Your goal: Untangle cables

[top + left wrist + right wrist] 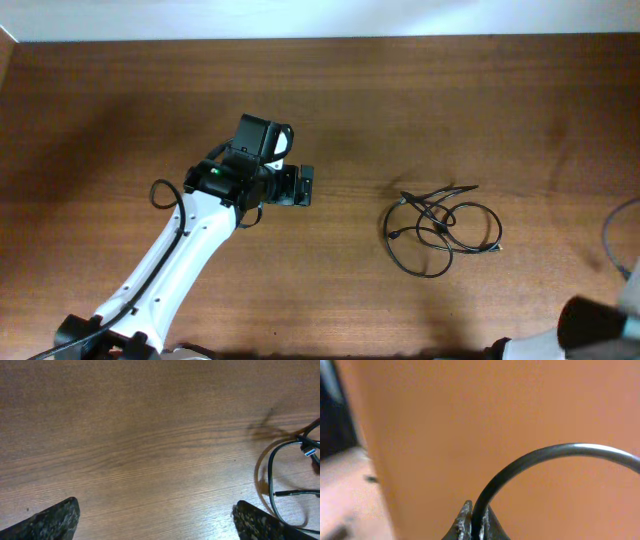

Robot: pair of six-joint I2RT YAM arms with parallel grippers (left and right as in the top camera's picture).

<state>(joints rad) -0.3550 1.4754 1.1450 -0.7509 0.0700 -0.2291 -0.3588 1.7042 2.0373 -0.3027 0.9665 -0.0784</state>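
Thin black cords with metallic plugs (440, 228) lie in one tangle on the brown wooden bench (480, 100), its loops not yet pulled apart. The left tool (156, 519) is spread, apart from them. The right tool (472, 522) is pinching a dark curved cord (530, 462).

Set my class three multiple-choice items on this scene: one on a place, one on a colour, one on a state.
1. The cables lie: A under the left fingers; B to their right, apart; C to their left.
2. The cables are: A white; B red; C black.
3. The left fingers are: A open, empty; B shut on a cable; C shut, empty.
Answers: B, bare table separates them; C, dark loops; A, tips stand wide apart.
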